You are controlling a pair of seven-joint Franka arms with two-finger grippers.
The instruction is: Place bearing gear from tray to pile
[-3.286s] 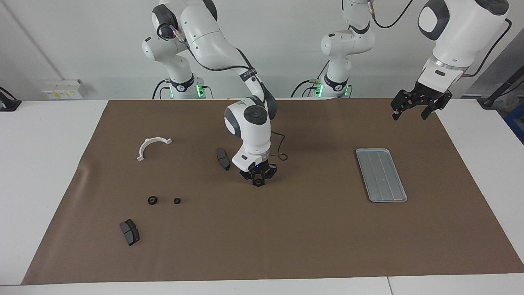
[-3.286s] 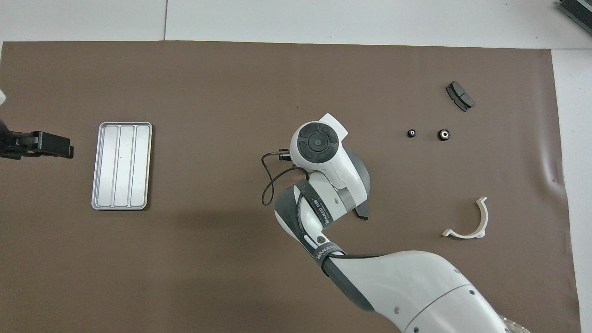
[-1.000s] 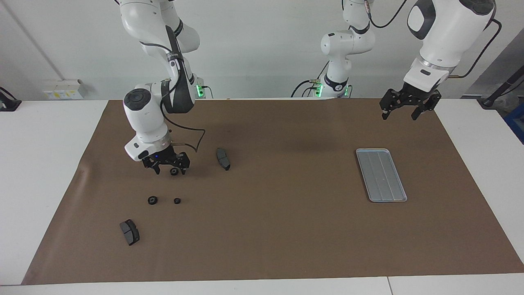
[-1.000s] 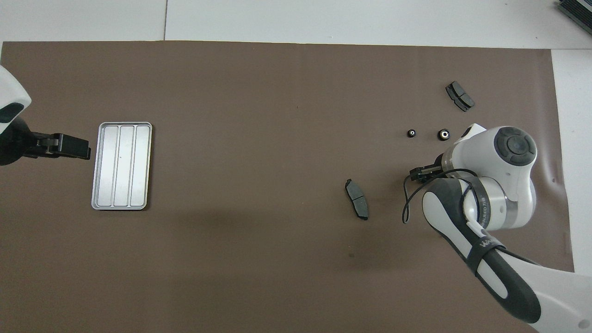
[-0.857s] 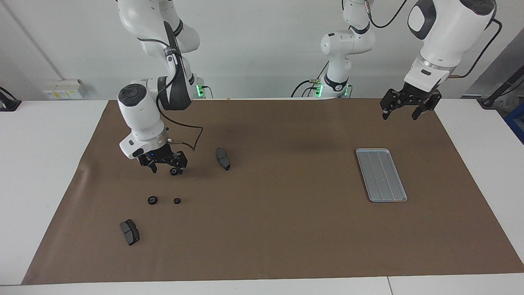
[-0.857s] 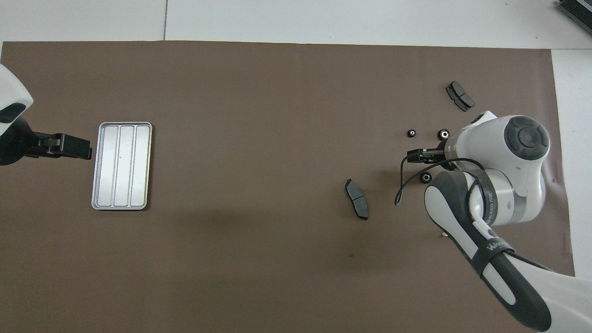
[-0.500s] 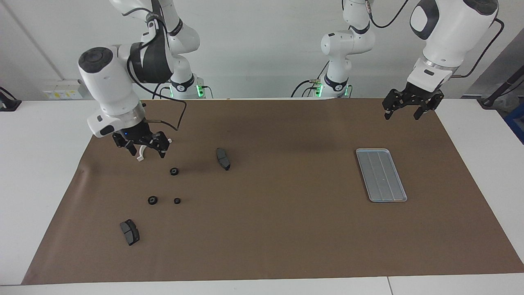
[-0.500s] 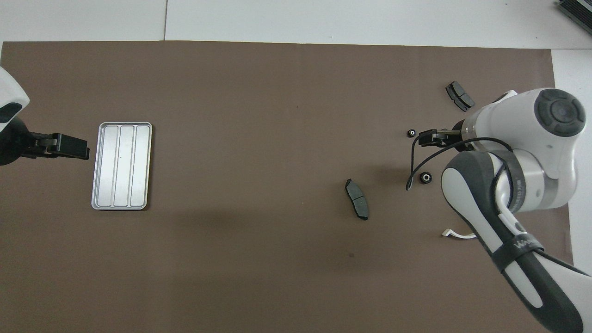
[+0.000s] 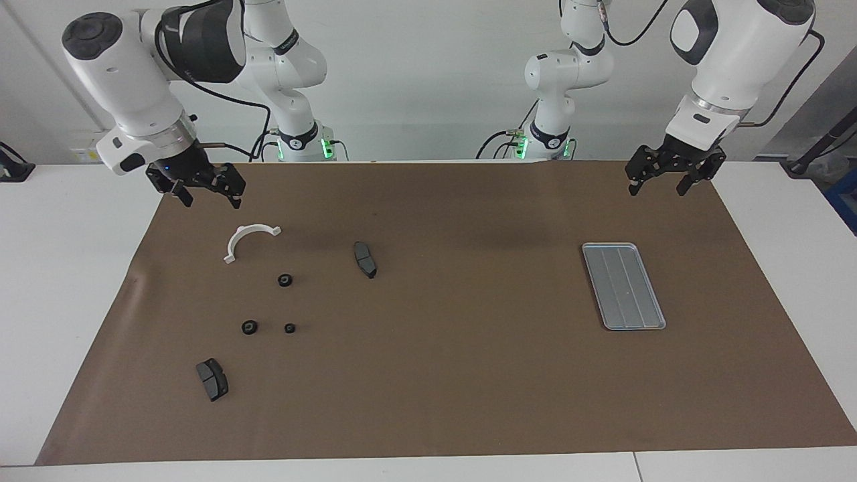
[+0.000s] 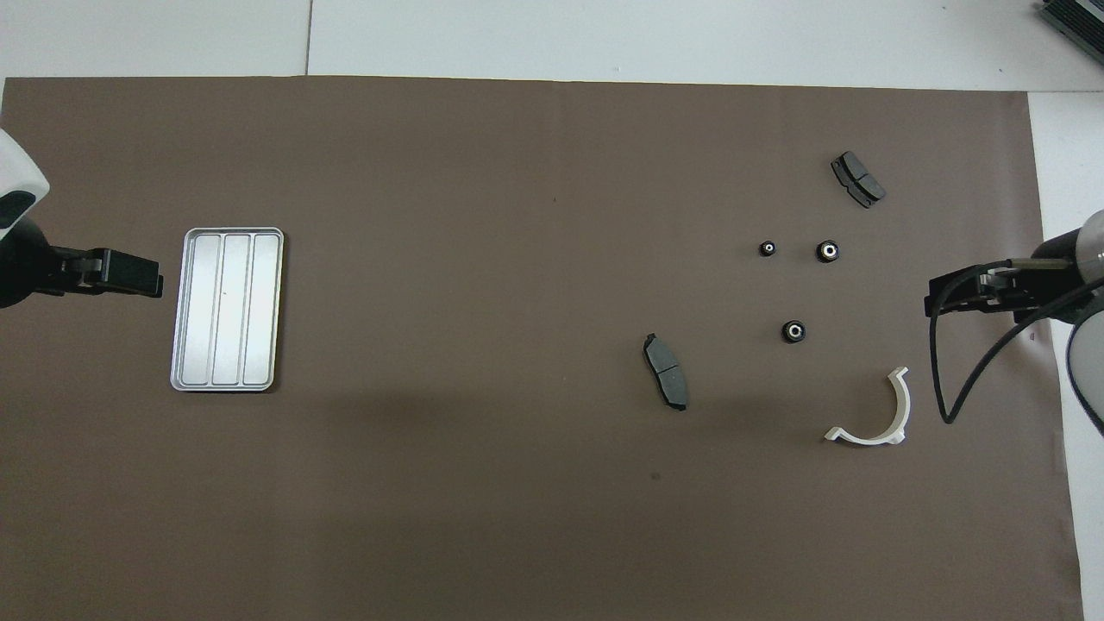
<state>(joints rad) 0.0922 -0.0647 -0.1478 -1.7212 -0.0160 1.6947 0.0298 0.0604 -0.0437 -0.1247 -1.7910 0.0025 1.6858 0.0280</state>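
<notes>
Black bearing gear (image 9: 286,280) flat in pile; grooved tray (image 9: 623,286) bare.

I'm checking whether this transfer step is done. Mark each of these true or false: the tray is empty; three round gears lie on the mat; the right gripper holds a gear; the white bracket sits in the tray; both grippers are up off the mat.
1. The flat silver-grey metal tray holds nothing: true.
2. Three small black round gears lie on the brown mat: true.
3. The right gripper holds a gear: false; its jaws are open and empty.
4. The white half-ring bracket sits in the tray: false; it lies on the mat beside the gears.
5. Right and left gripper are both raised: true.
</notes>
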